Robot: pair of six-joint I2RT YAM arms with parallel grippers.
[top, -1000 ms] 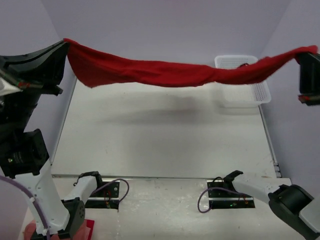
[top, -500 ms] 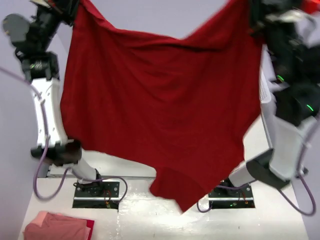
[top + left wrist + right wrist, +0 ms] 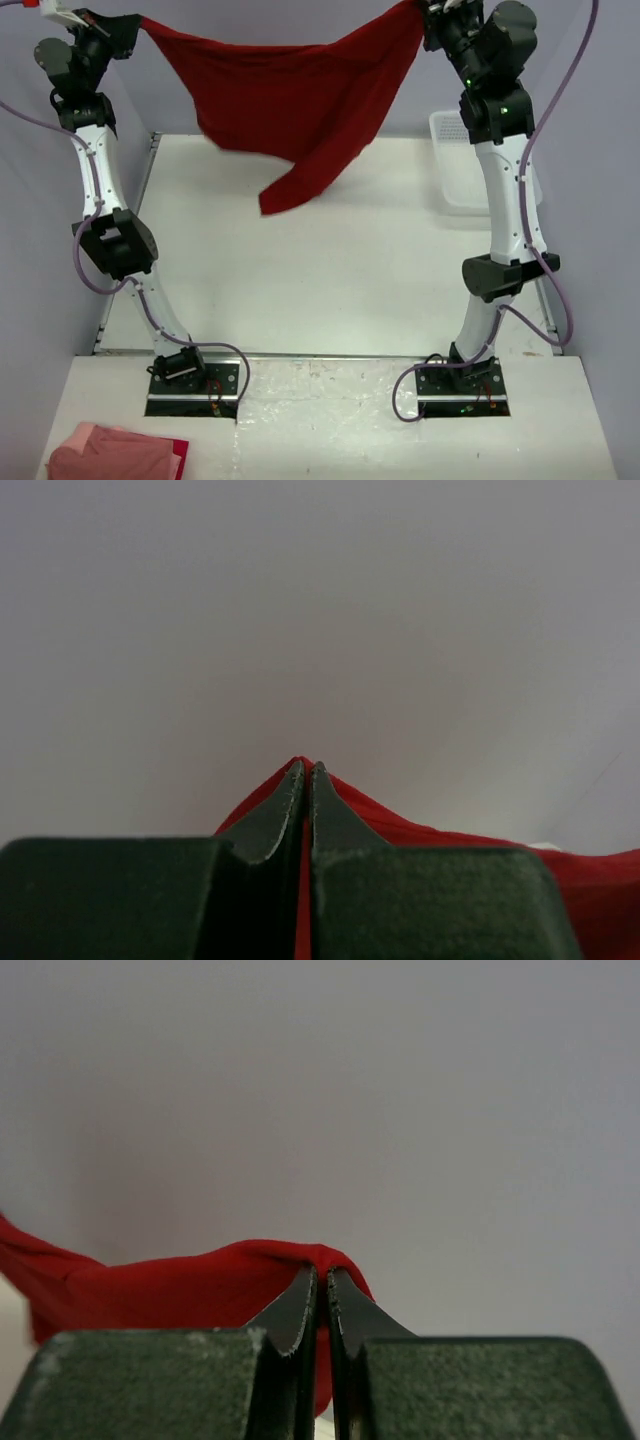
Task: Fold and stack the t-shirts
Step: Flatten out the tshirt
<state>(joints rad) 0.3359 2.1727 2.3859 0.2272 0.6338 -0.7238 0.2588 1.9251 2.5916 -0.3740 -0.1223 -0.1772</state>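
A deep red t-shirt (image 3: 300, 100) hangs in the air above the far part of the table, stretched between both grippers, its lower part sagging to a point near the table's middle. My left gripper (image 3: 135, 25) is shut on its top left corner; in the left wrist view the jaws (image 3: 305, 770) pinch red cloth (image 3: 430, 835). My right gripper (image 3: 425, 12) is shut on its top right corner; in the right wrist view the tips (image 3: 320, 1275) pinch red cloth (image 3: 180, 1290). Both arms are raised high.
A white mesh basket (image 3: 455, 175) stands at the table's far right, behind the right arm. A bundle of pink and red cloth (image 3: 110, 452) lies at the near left, on the table (image 3: 300, 290). Purple walls enclose the sides and back.
Both arms have swung the red t-shirt back from close to the camera toward the far wall. The shirt hung wide and high; now it is further away, with its lower part trailing.
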